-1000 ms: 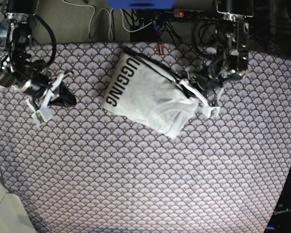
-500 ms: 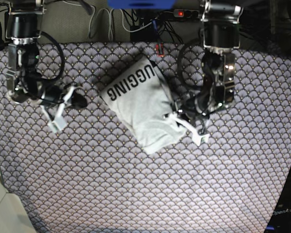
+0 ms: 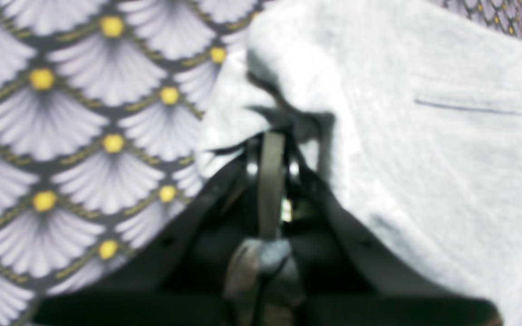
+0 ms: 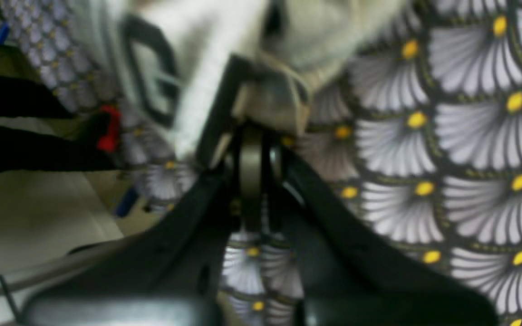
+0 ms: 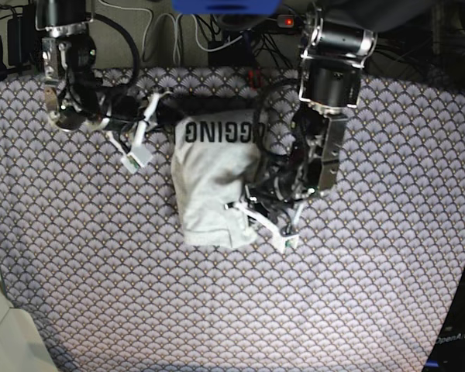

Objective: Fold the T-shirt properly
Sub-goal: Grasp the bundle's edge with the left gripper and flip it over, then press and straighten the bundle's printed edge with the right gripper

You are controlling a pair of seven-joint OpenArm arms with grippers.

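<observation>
Base view: folded T-shirt (image 5: 213, 186) long axis runs away from camera; left gripper (image 5: 267, 221) pinches its near-right corner, right gripper (image 5: 139, 143) state unclear.

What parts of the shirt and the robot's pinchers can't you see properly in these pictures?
- T-shirt, base view: the left arm covers its right edge, so one end of the lettering is hidden.
- Left gripper, left wrist view: blurred, its tips sunk in grey cloth; grip unclear.
- Right gripper, right wrist view: blurred, tips against pale cloth; grip unclear.
- Both grippers, base view: too small to judge.
- Underside of the shirt: hidden against the tablecloth.
</observation>
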